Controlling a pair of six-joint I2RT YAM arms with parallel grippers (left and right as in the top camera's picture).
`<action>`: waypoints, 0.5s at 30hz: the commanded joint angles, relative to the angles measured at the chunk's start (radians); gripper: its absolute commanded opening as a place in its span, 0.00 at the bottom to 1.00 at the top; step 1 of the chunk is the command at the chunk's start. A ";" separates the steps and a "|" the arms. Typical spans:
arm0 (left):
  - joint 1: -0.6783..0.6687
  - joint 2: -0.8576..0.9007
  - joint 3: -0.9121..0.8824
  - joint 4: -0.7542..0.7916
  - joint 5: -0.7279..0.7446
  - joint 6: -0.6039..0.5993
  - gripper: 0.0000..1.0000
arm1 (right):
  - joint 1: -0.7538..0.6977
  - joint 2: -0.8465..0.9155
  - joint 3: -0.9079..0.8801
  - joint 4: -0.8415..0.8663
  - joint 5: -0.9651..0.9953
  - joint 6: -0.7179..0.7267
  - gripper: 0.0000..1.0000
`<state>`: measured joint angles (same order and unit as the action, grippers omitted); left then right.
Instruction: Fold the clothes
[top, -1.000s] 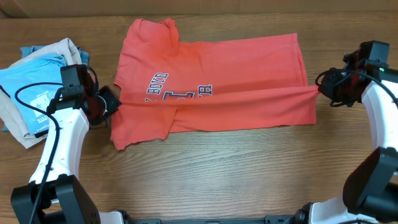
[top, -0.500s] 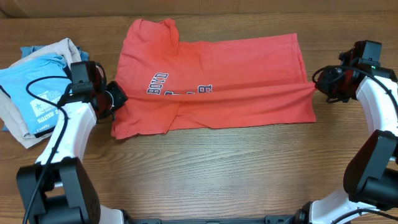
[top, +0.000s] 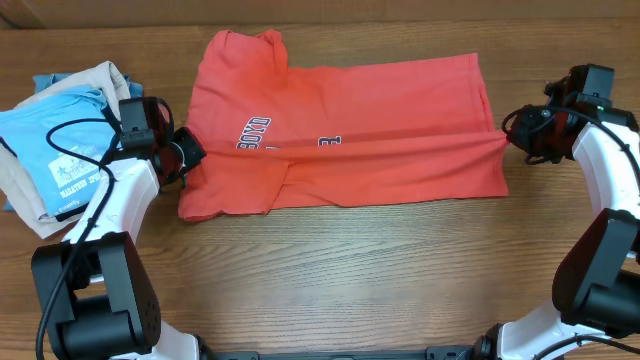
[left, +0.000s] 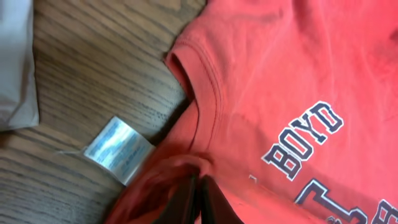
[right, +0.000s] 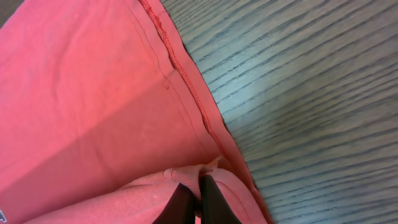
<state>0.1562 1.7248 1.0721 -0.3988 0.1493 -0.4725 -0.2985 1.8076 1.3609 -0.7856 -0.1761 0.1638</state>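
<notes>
The clothes (top: 380, 110), a coral-red T-shirt, lie spread across the wooden table with the near long edge folded up over the chest lettering (top: 255, 133). My left gripper (top: 188, 157) is at the shirt's left end, shut on a bunch of red fabric (left: 168, 180). A small white tag (left: 118, 149) sticks out beside it on the wood. My right gripper (top: 506, 140) is at the shirt's right end, shut on a pinched ridge of fabric (right: 155, 186) next to the hem (right: 180, 74). A taut crease runs between the two grippers.
A pile of a light blue printed T-shirt (top: 60, 150) and beige folded garments (top: 95, 78) sits at the far left, just behind the left arm. A pale cloth edge (left: 15, 62) shows in the left wrist view. Bare wood lies near the front.
The left gripper has carried the shirt's near edge down and away, covering more of the lettering. The right gripper shifted slightly away with its end of the fold.
</notes>
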 joint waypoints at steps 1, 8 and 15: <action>-0.006 0.014 -0.004 0.011 -0.026 0.000 0.08 | 0.007 -0.003 0.000 0.013 0.018 -0.008 0.04; -0.007 0.014 -0.004 0.014 -0.026 0.000 0.08 | 0.030 0.003 0.000 0.026 0.018 -0.016 0.05; -0.007 0.014 -0.004 0.004 -0.026 0.000 0.09 | 0.051 0.003 0.000 0.038 0.019 -0.042 0.58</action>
<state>0.1562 1.7248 1.0721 -0.3897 0.1375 -0.4725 -0.2531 1.8076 1.3609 -0.7509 -0.1673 0.1329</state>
